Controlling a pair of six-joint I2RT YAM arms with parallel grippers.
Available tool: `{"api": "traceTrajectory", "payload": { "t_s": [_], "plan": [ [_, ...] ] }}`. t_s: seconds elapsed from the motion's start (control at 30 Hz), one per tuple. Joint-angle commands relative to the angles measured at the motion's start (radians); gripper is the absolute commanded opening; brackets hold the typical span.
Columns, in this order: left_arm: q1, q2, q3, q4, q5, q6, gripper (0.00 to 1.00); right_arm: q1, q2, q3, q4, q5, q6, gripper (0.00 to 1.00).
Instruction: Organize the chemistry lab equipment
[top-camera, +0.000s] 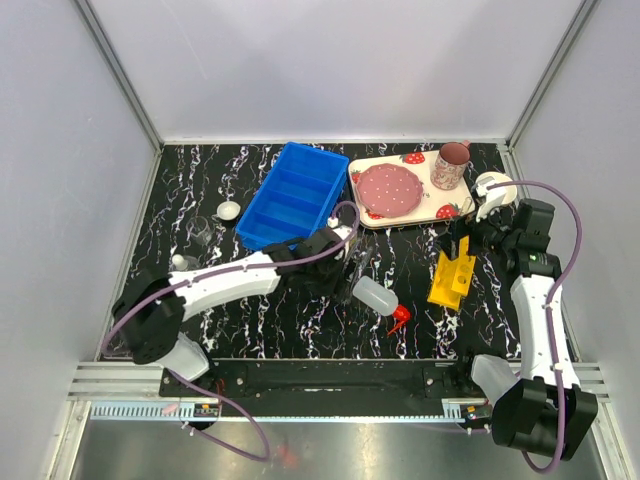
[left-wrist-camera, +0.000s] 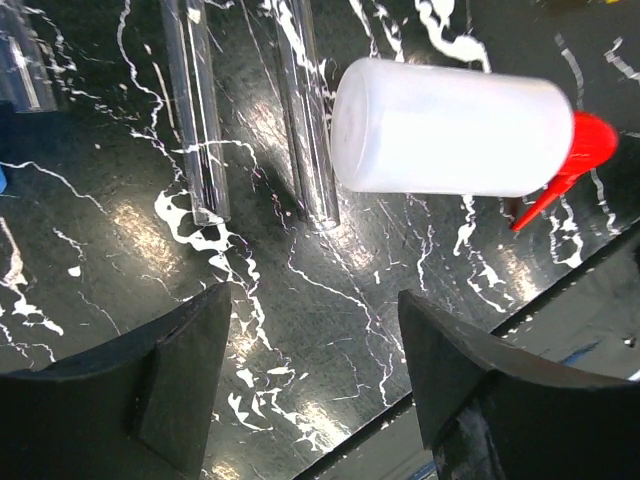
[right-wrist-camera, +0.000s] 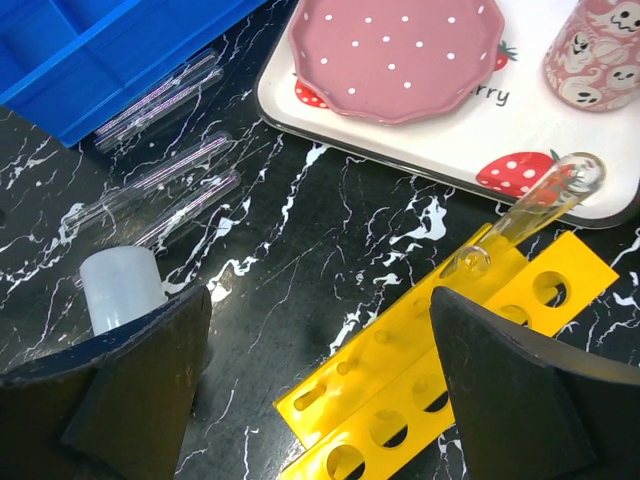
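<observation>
The translucent white squeeze bottle (top-camera: 376, 296) lies on its side mid-table, its red nozzle (top-camera: 400, 319) pointing to the near right. My left gripper (top-camera: 340, 262) hovers open just left of it. In the left wrist view the bottle (left-wrist-camera: 450, 125) and two thin clear tubes (left-wrist-camera: 195, 120) lie beyond the empty gripper (left-wrist-camera: 310, 305). My right gripper (top-camera: 462, 240) stands open over the yellow holed rack (top-camera: 452, 278). In the right wrist view one tube (right-wrist-camera: 530, 215) leans in the rack (right-wrist-camera: 450, 370) and several tubes (right-wrist-camera: 170, 185) lie to the left. Two small beakers (top-camera: 203, 232) and a tiny white dish (top-camera: 229, 210) sit at the left.
A blue bin (top-camera: 290, 195) stands at the back centre. To its right, the strawberry-print tray (top-camera: 425, 188) carries a pink plate (top-camera: 389, 187) and a pink mug (top-camera: 451, 165). Grey walls close off three sides.
</observation>
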Motion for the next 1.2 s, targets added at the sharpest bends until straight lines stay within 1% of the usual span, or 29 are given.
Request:
{"api": "traceTrajectory", "payload": {
  "t_s": [0.0,0.13,0.33,0.8,0.93,0.97,1.13,1.17],
  "plan": [
    [-0.03,0.095,0.114,-0.117,-0.018,0.051,0.7,-0.008,-0.018,-0.002,-0.005,-0.062,-0.026,0.96],
    [-0.053,0.214,0.235,-0.213,-0.067,0.074,0.68,-0.009,-0.021,0.001,-0.009,-0.065,-0.03,0.96],
    [-0.083,0.319,0.334,-0.279,-0.073,0.106,0.66,-0.012,-0.026,0.002,-0.013,-0.053,-0.038,0.96],
    [-0.094,0.512,0.519,-0.351,-0.096,0.16,0.61,-0.023,-0.025,0.001,-0.013,-0.059,-0.033,0.96],
    [-0.094,0.549,0.545,-0.358,-0.119,0.172,0.59,-0.026,-0.023,0.001,-0.011,-0.064,-0.032,0.96],
    [-0.094,0.555,0.552,-0.364,-0.127,0.174,0.56,-0.029,-0.022,0.001,-0.011,-0.064,-0.032,0.96],
    [-0.094,0.604,0.599,-0.387,-0.15,0.184,0.56,-0.032,-0.022,-0.002,-0.011,-0.067,-0.032,0.96],
    [-0.094,0.611,0.607,-0.388,-0.153,0.188,0.55,-0.034,-0.02,-0.002,-0.011,-0.068,-0.032,0.96]
  ]
}}
